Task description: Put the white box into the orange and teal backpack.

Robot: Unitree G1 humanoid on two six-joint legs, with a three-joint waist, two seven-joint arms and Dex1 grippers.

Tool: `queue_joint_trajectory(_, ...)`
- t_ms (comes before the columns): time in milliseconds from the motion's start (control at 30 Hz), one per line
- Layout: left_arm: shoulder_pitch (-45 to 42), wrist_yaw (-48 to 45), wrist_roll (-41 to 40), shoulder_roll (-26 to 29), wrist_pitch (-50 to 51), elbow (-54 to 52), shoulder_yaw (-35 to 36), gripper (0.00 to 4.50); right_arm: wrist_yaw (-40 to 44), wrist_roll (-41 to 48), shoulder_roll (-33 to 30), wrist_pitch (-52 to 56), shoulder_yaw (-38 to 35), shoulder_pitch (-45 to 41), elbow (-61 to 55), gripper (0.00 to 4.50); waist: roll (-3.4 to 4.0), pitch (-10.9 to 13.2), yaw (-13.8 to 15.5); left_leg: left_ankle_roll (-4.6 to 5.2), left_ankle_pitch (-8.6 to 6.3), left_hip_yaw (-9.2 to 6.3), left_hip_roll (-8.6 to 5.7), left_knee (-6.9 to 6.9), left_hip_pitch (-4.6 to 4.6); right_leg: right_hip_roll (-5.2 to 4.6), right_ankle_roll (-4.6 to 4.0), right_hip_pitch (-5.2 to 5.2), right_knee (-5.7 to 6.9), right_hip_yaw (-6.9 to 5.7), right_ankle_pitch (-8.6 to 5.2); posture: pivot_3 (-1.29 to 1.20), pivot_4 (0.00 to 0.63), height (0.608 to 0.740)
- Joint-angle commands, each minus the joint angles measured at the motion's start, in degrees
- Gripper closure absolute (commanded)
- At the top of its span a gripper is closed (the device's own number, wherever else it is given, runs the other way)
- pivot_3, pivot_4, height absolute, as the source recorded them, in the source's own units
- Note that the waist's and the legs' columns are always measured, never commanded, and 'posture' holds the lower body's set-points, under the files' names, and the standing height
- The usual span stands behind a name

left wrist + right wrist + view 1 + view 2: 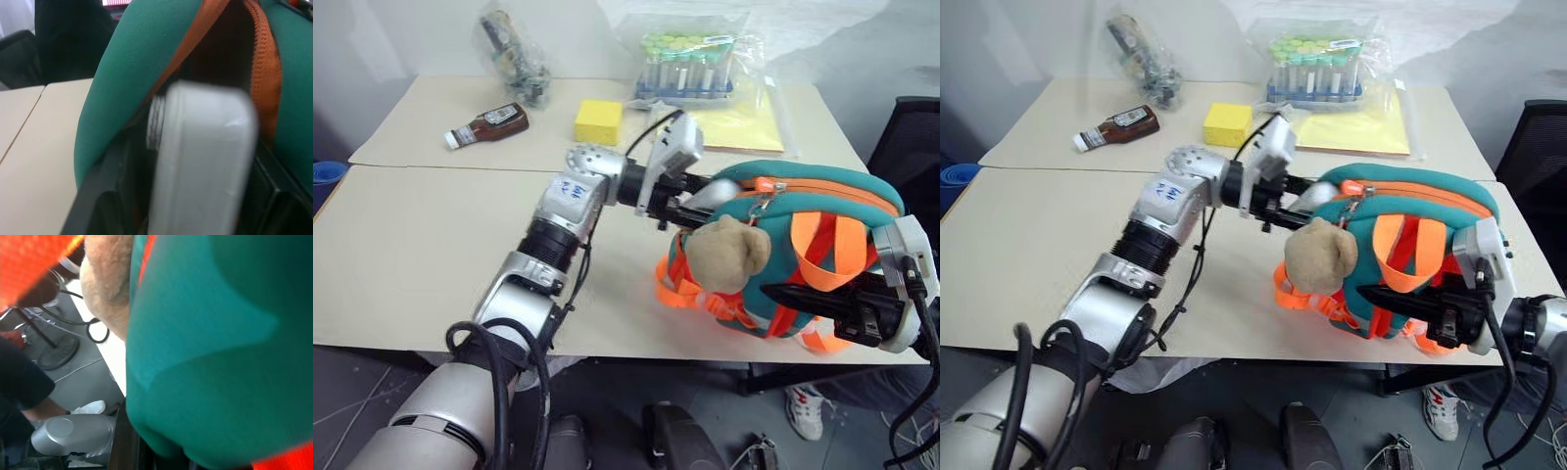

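Pale beige tabletop [411, 264] runs in front of you, made of two boards with a seam across the middle, a grey wall behind it and a dark floor below the near edge.

Nearest you, at the near right corner, your right pincer [803, 294] has its black fingers closed together on the orange straps of the orange and teal backpack [822, 201], propping the bag at the tabletop's right edge. A tan plush toy [729, 253] hangs on the bag's front, facing the near edge. A person's white shoe [803, 409] stands on the floor under that corner.

Your left arm reaches across from the near left toward the bag's teal top. Your left pincer [690, 201] is at the backpack's opening with the white box [200, 166] between its fingers; in the left wrist view the box's rounded end is pushed into the gap between the teal fabric and the orange zipper edge. You cannot tell whether the fingers clamp the box or have let go of it.

Farther back, past the seam, a yellow block [598, 120] lies near the middle. A brown sauce bottle [489, 125] lies on its side toward the far left. Along the far edge are a clear bag of dark items [514, 51], a bagged rack of tubes [688, 64], and a yellow sheet [744, 127].
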Motion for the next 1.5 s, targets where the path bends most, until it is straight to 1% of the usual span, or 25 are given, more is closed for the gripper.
queue_joint_trajectory(33,-1.0,-8.5,-3.8,8.2,3.0,-3.7,4.0,0.75,-1.2,1.4,0.5,-0.6,-1.9,0.6,-1.0,4.50,0.00,0.0,-0.2,-0.06,0.02,-0.05,0.04,-0.05,0.05,0.16,-0.03,0.00,0.00,0.12,0.02,0.00,0.150,0.740)
queue_joint_trajectory(67,-0.6,-11.0,-5.1,10.0,4.3,-4.8,4.5,0.75,-1.4,1.5,0.6,-0.7,-2.0,0.8,-1.0,4.50,0.01,0.0,-0.2,-0.10,0.04,-0.05,0.09,-0.08,0.08,0.22,-0.06,0.00,0.00,0.13,0.03,0.00,0.150,0.740)
queue_joint_trajectory(133,-0.4,-16.1,-11.0,14.4,12.9,-10.0,6.7,0.75,-1.9,1.2,0.9,-1.0,-1.8,1.2,-1.1,4.50,0.01,0.0,0.0,-0.23,0.07,-0.08,0.15,-0.13,0.08,0.26,-0.10,-0.02,0.01,0.09,0.00,0.00,0.150,0.740)
queue_joint_trajectory(167,-0.3,-16.7,-13.8,15.2,16.9,-12.7,7.7,0.75,-2.1,1.1,1.0,-1.2,-1.6,1.3,-1.2,4.50,0.01,0.0,0.1,-0.29,0.09,-0.09,0.16,-0.13,0.05,0.25,-0.11,-0.05,0.01,0.06,0.00,0.00,0.150,0.740)
queue_joint_trajectory(200,-0.2,-16.2,-15.9,15.5,19.7,-15.1,8.5,0.75,-2.3,1.1,1.1,-1.3,-1.5,1.3,-1.2,4.50,0.01,0.0,0.2,-0.50,0.19,-0.12,0.16,-0.11,0.02,0.19,-0.12,-0.05,0.00,0.02,-0.02,0.00,0.150,0.740)
queue_joint_trajectory(233,0.1,-14.1,-17.2,15.1,22.5,-17.9,8.5,0.75,-2.5,1.3,1.1,-1.4,-1.4,1.3,-1.2,4.50,0.01,0.0,0.6,-0.50,0.18,-0.12,0.15,-0.09,0.00,0.16,-0.11,-0.03,-0.03,0.02,-0.02,0.00,0.150,0.740)
queue_joint_trajectory(267,1.2,-11.9,-17.7,14.2,23.2,-21.3,7.9,0.75,-2.8,1.6,1.2,-1.5,-1.2,1.1,-1.2,4.50,0.01,0.0,0.9,-0.46,0.16,-0.18,0.07,-0.03,-0.04,0.06,-0.06,0.00,-0.03,-0.07,-0.05,0.00,0.150,0.740)
queue_joint_trajectory(333,4.1,-9.0,-16.1,12.6,21.8,-27.8,4.8,0.75,-3.3,1.9,1.1,-1.6,-0.7,0.6,-1.1,4.50,0.03,0.0,1.5,-0.31,0.07,-0.24,-0.03,0.16,-0.09,-0.12,-0.01,0.08,-0.04,-0.17,-0.08,0.00,0.150,0.740)
queue_joint_trajectory(400,5.6,-6.6,-14.8,11.0,21.2,-31.0,2.8,0.75,-3.7,2.1,1.0,-1.6,-0.3,0.1,-1.0,4.50,0.03,0.0,1.8,-0.18,0.01,-0.22,-0.18,0.26,-0.06,-0.31,0.06,0.18,-0.05,-0.17,-0.06,0.00,0.150,0.740)
queue_joint_trajectory(500,7.8,-1.3,-6.5,7.7,14.0,-30.9,-4.2,0.75,-4.5,3.4,0.7,-1.2,-0.2,-1.3,-0.8,4.50,0.02,0.0,1.8,-0.04,0.00,-0.20,-0.30,0.31,-0.08,-0.41,0.14,0.19,-0.05,-0.14,-0.01,0.00,0.150,0.740)
queue_joint_trajectory(533,8.3,-0.3,-5.0,6.8,12.1,-30.5,-5.4,0.75,-4.9,3.9,0.7,-1.2,-0.2,-1.6,-0.8,4.50,0.02,0.0,1.9,-0.01,-0.02,-0.20,-0.32,0.30,-0.07,-0.40,0.15,0.19,-0.05,-0.12,-0.01,0.00,0.150,0.740)
queue_joint_trajectory(633,8.3,2.1,-5.8,3.4,12.6,-29.8,-5.2,0.75,-6.0,4.8,1.1,-1.2,-0.1,-1.8,-1.1,4.50,0.02,0.0,1.6,0.03,-0.04,-0.20,-0.31,0.23,-0.09,-0.34,0.14,0.14,-0.06,-0.04,-0.01,0.00,0.150,0.740)
queue_joint_trajectory(733,7.5,5.2,-4.2,1.0,12.2,-27.1,-5.4,1.34,-7.2,5.0,1.9,-1.6,-0.1,-1.0,-1.8,4.50,0.02,0.0,1.7,0.06,-0.06,-0.21,-0.28,0.19,-0.09,-0.28,0.14,0.11,-0.06,-0.02,-0.02,0.00,0.150,0.740)
queue_joint_trajectory(833,6.2,5.7,-3.7,0.7,11.1,-23.6,-4.5,2.24,-8.2,5.6,2.6,-1.8,-0.9,0.0,-2.5,4.50,0.02,0.0,1.7,0.10,-0.08,-0.22,-0.28,0.21,-0.09,-0.27,0.14,0.12,-0.06,-0.03,-0.02,0.00,0.150,0.740)
queue_joint_trajectory(967,4.1,2.5,-3.9,3.7,9.5,-19.3,-3.2,3.32,-9.1,6.2,3.2,-2.1,-3.5,2.2,-2.5,4.50,0.02,0.0,1.7,0.10,-0.08,-0.22,-0.29,0.20,-0.10,-0.28,0.14,0.12,-0.06,-0.04,-0.02,0.00,0.150,0.740)
queue_joint_trajectory(1033,0.6,0.7,-3.5,6.1,7.1,-13.6,-1.7,3.64,-9.1,7.0,3.3,-2.1,-5.7,3.9,-2.1,4.50,0.02,0.0,1.7,0.09,-0.08,-0.21,-0.28,0.19,-0.09,-0.28,0.14,0.12,-0.06,-0.04,-0.02,0.00,0.150,0.740)
queue_joint_trajectory(1200,-10.6,-2.1,-3.6,9.8,1.3,3.4,2.7,3.69,-8.5,7.9,3.6,-2.5,-9.4,7.9,-1.7,4.50,0.00,0.0,1.8,0.17,-0.12,-0.23,-0.31,0.20,-0.14,-0.26,0.14,0.09,-0.11,-0.09,-0.02,0.00,0.150,0.740)
queue_joint_trajectory(1267,-13.0,-5.5,-0.8,11.9,-5.4,9.6,1.7,3.69,-8.4,7.8,4.1,-2.7,-10.0,9.7,-2.0,4.50,0.00,0.0,1.7,0.22,-0.15,-0.23,-0.34,0.16,-0.19,-0.26,0.16,0.07,-0.19,-0.10,-0.03,0.00,0.150,0.740)
queue_joint_trajectory(1333,-13.6,-7.6,1.8,12.7,-10.9,13.0,0.2,3.69,-8.3,7.6,4.4,-3.1,-10.1,10.6,-2.2,4.50,0.03,0.0,1.7,0.22,-0.18,-0.19,-0.34,0.10,-0.16,-0.26,0.20,0.07,-0.24,-0.06,-0.06,0.00,0.150,0.740)
queue_joint_trajectory(1400,-10.9,-8.4,7.2,13.3,-18.7,14.5,-4.0,3.69,-8.5,7.7,4.6,-3.6,-9.9,10.8,-2.2,4.50,0.03,0.0,1.7,0.21,-0.19,-0.17,-0.33,0.10,-0.15,-0.27,0.21,0.07,-0.23,-0.05,-0.08,0.00,0.150,0.740)
queue_joint_trajectory(1467,-7.6,-5.8,13.8,13.6,-27.9,16.0,-8.3,3.69,-8.9,7.9,4.8,-4.0,-9.7,10.9,-2.0,4.50,0.03,0.0,1.7,0.21,-0.19,-0.14,-0.32,0.12,-0.12,-0.29,0.20,0.08,-0.21,-0.02,-0.08,0.00,0.150,0.740)
queue_joint_trajectory(1500,-6.9,-3.3,15.7,13.2,-30.7,17.2,-9.1,3.69,-8.9,8.0,4.7,-4.2,-9.6,10.9,-1.8,4.50,0.02,0.0,1.7,0.21,-0.19,-0.12,-0.32,0.10,-0.07,-0.29,0.20,0.11,-0.20,0.02,-0.08,0.00,0.150,0.740)
